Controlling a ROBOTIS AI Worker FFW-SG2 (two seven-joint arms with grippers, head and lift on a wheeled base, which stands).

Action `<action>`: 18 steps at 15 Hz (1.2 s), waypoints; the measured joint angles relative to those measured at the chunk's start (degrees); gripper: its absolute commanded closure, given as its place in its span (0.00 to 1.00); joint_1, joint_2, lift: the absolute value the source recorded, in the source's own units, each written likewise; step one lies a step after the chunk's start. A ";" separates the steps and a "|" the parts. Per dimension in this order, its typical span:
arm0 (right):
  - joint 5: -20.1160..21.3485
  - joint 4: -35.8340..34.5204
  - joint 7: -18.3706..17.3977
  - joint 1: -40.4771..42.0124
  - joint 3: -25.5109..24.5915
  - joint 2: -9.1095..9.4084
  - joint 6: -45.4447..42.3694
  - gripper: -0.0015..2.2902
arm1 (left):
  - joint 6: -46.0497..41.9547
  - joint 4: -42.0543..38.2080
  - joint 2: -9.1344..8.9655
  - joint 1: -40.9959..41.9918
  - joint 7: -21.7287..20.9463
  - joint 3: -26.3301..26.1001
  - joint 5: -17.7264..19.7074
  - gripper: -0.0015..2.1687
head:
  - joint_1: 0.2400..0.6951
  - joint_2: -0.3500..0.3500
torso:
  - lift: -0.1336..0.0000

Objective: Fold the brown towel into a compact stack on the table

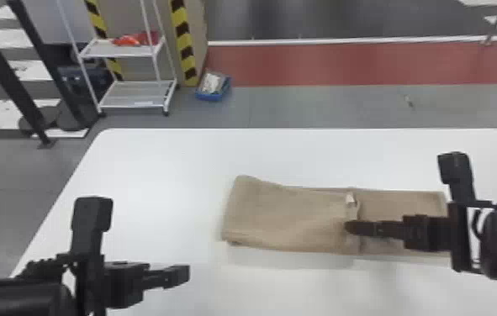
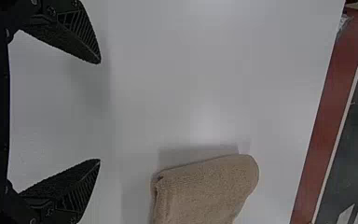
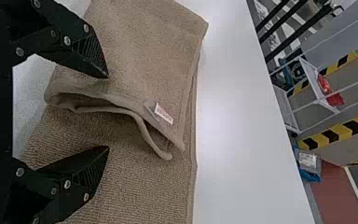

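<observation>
Towel (image 1: pixel 289 218) parallel to far edge of table (image 1: pixel 167 168): strip formed, left end folded over — right end remains. Right gripper (image 3: pixel 108 112): spread, at flap (image 3: pixel 140 70). Left gripper (image 2: pixel 100 111): spread, nearer left edge.

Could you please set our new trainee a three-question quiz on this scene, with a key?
1. True or false: the left gripper is over the white table, to the left of the brown towel.
2. What shows at the edge of the towel's folded-over part? A) a blue button; B) a white tag; C) a metal zip.
3. Fill the gap: the fingers of the right gripper stand ____, with the folded-over edge showing between them in the right wrist view.

Key: 1. True; 2. B; 3. apart
</observation>
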 measured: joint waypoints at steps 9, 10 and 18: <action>-2.60 2.00 -3.28 -0.72 3.41 0.00 -4.44 0.46 | 0.00 0.16 0.00 0.01 0.09 0.14 0.00 0.07 | 1.00 0.66 | 0.07; -2.61 2.35 -3.27 -0.79 3.91 0.00 -4.88 0.63 | 0.00 0.16 0.00 0.05 0.05 0.19 0.00 0.07 | 1.00 0.68 | 0.07; -4.66 -0.29 -2.33 -0.31 2.68 0.00 -4.10 0.80 | -0.52 0.32 0.00 0.10 -0.25 0.69 0.05 0.07 | 1.00 0.69 | 0.07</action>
